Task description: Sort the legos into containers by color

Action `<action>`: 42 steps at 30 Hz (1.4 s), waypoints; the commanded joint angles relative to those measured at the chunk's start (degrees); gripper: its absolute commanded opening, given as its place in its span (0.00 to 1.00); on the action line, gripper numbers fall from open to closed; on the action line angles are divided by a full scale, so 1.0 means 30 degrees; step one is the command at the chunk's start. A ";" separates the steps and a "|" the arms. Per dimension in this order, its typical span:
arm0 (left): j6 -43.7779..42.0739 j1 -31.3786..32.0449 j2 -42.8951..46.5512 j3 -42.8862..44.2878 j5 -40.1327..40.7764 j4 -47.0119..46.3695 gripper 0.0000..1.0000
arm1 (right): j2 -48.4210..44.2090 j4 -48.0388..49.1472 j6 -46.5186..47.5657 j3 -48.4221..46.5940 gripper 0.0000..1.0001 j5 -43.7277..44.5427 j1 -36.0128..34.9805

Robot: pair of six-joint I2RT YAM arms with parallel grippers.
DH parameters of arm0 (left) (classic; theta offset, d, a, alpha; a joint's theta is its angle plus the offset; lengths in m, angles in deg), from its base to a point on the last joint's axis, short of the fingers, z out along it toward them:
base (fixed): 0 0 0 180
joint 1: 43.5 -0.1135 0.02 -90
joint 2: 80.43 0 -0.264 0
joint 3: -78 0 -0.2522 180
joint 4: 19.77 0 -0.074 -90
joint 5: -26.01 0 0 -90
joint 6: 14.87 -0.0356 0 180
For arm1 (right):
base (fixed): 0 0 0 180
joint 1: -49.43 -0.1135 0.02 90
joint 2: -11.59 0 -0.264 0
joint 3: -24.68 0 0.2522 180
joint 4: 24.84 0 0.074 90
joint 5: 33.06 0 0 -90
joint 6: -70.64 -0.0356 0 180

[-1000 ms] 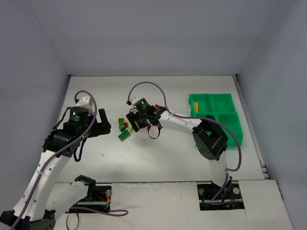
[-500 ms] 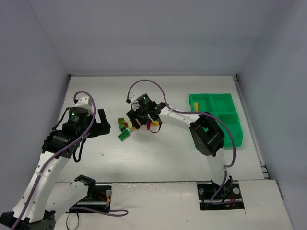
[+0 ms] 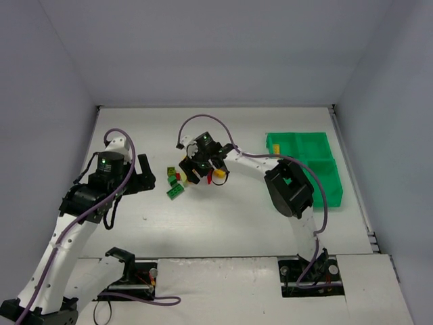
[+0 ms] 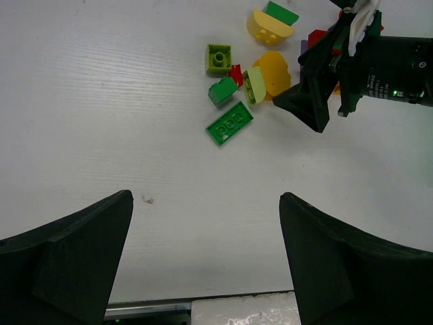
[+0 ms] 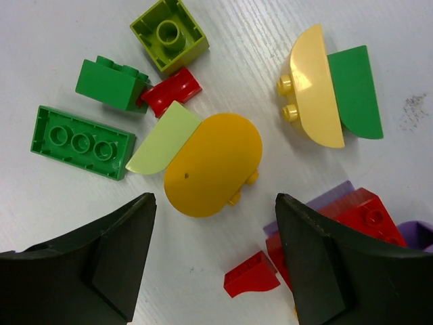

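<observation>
Right wrist view looks straight down on the legos (image 5: 223, 156), which lie in a loose cluster on the white table (image 5: 61, 223); the right gripper (image 5: 212, 230) hangs over them with its jaws spread and nothing between them; under the gap lies an orange-yellow rounded brick (image 5: 213, 164), with a pale green wedge (image 5: 162, 140) touching its left edge; further left are a flat green brick (image 5: 82, 143) with three studs, a dark green brick (image 5: 108, 82), a small red piece (image 5: 172, 91) and a lime square brick (image 5: 168, 34); on the other side a pale yellow curved brick (image 5: 311, 88) lies against a green curved piece (image 5: 355, 91); red bricks (image 5: 352, 217) and what seems a purple one (image 5: 419, 233) sit at the lower right of the view, partly hidden. From the top external camera the green tray (image 3: 338, 193) stands well apart to the right of the cluster, its near-left compartment covered by the right arm (image 3: 291, 189); the left gripper (image 4: 206, 230) hovers over bare table beside the cluster, jaws wide apart, gripping nothing.
</observation>
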 commanded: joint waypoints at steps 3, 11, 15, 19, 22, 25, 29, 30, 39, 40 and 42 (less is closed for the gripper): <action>-0.0305 -0.0080 -0.0148 0.0538 0.0191 -0.0379 0.83 | 0.0481 0.0049 0.1140 -0.1208 0.68 -0.0712 -0.0007; -0.0334 -0.0080 -0.0235 0.0509 0.0220 -0.0350 0.83 | 0.1448 0.0020 0.1492 -0.2057 0.68 -0.0564 0.0080; -0.0334 -0.0051 -0.0294 0.0450 0.0191 -0.0350 0.83 | 0.1682 0.0020 0.1697 -0.2263 0.65 -0.0769 0.0081; -0.0276 -0.0080 -0.0294 0.0304 0.0133 -0.0408 0.83 | 0.1684 0.0020 0.1931 -0.2234 0.56 -0.1121 0.0110; -0.0158 -0.0051 -0.0265 0.0129 -0.0014 -0.0525 0.83 | 0.1479 0.0108 0.1932 -0.2088 0.41 -0.1092 0.0139; 0.0045 -0.0080 -0.0177 -0.0018 -0.0451 -0.0818 0.83 | 0.0894 0.0254 0.1961 -0.1766 0.20 -0.0887 0.0168; 0.0485 -0.0080 -0.0060 -0.0398 -0.0805 -0.1491 0.83 | -0.0539 0.0751 0.1816 -0.0889 0.00 -0.0244 0.0168; 0.0573 -0.0080 -0.0089 -0.0486 -0.0805 -0.1811 0.83 | -0.1239 0.0897 0.1757 -0.0625 0.00 -0.0010 0.0169; 0.2651 -0.0080 -0.1464 -0.0984 -0.3760 -0.5087 0.82 | -0.7008 0.3093 0.0090 0.3212 0.00 0.1515 0.0198; 0.3321 -0.0080 -0.1901 -0.1014 -0.4692 -0.5647 0.82 | -0.7511 0.3183 -0.0059 0.3534 0.00 0.1690 0.0169; 0.3969 -0.0080 -0.2372 -0.1190 -0.5838 -0.7602 0.82 | -0.9000 0.3504 -0.0323 0.4414 0.00 0.1779 0.0140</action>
